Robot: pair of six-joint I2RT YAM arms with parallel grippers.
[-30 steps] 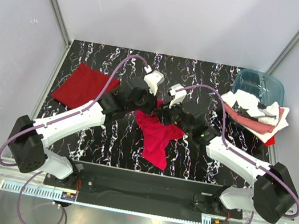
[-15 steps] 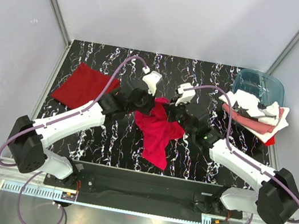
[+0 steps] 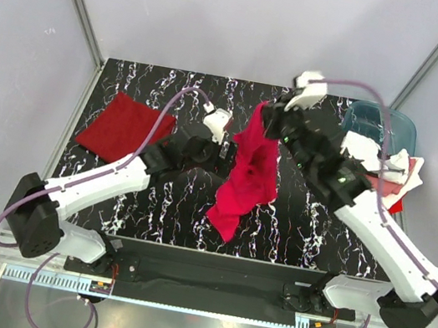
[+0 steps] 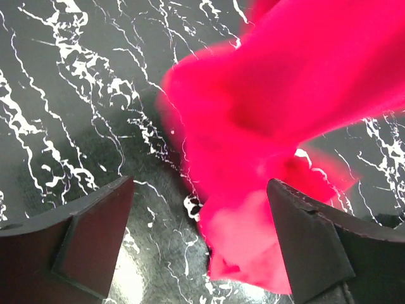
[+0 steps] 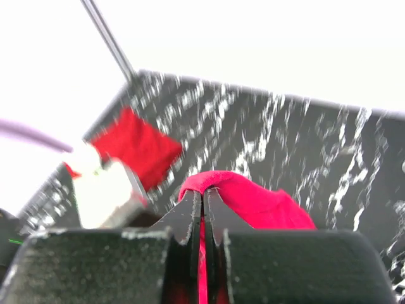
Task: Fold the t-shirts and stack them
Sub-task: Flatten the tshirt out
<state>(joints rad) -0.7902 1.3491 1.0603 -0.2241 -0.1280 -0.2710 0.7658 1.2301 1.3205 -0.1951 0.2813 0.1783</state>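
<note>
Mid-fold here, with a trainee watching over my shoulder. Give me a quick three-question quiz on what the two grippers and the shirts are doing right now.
1. True or false: the right gripper is shut on the crimson t-shirt.
2. The left gripper is: A) shut on the crimson t-shirt; B) open, gripping nothing; C) out of every view.
3. Fill in: the folded darker red t-shirt lies on the ___ side of the table, as the robot counts sides.
Key: 1 true; 2 B; 3 left.
</note>
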